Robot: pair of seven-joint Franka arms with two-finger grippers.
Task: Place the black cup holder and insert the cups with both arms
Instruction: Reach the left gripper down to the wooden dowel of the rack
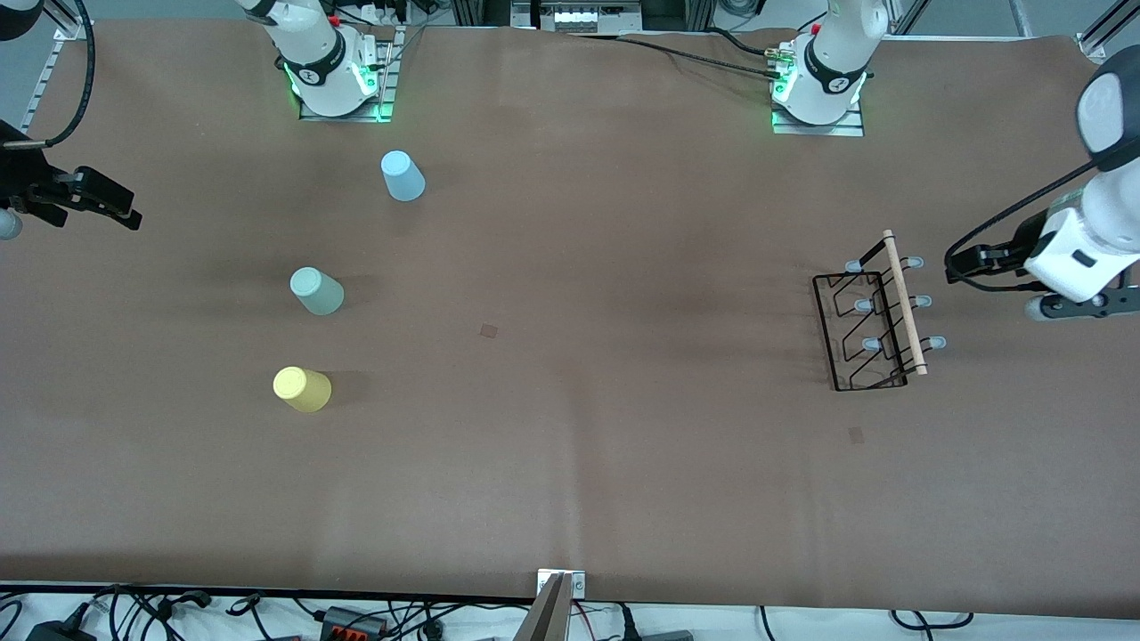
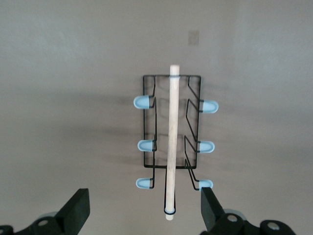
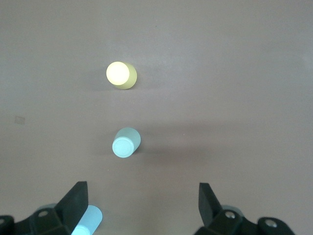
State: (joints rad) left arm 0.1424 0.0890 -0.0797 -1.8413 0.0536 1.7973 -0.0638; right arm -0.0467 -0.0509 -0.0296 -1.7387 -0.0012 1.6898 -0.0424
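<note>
The black cup holder (image 1: 877, 312) stands on the brown table toward the left arm's end, its wooden rod (image 1: 905, 303) on top and its pale blue prongs sticking out on both sides. My left gripper (image 1: 966, 263) hovers beside it, open and empty. In the left wrist view the holder (image 2: 171, 142) lies just ahead of the open gripper (image 2: 144, 210). Toward the right arm's end stand the light blue cup (image 1: 403, 175), the mint green cup (image 1: 316, 291) and the yellow cup (image 1: 302, 389). My right gripper (image 1: 93, 200) hovers at that end of the table, open and empty (image 3: 142, 205). The right wrist view shows the yellow cup (image 3: 121, 75), the mint cup (image 3: 126, 142) and the blue cup (image 3: 88, 220).
The arm bases (image 1: 334, 76) (image 1: 819, 85) stand along the table's edge farthest from the front camera. Two small dark marks (image 1: 489, 330) (image 1: 856, 434) are on the table. Cables and a mount (image 1: 557, 605) line the edge nearest the camera.
</note>
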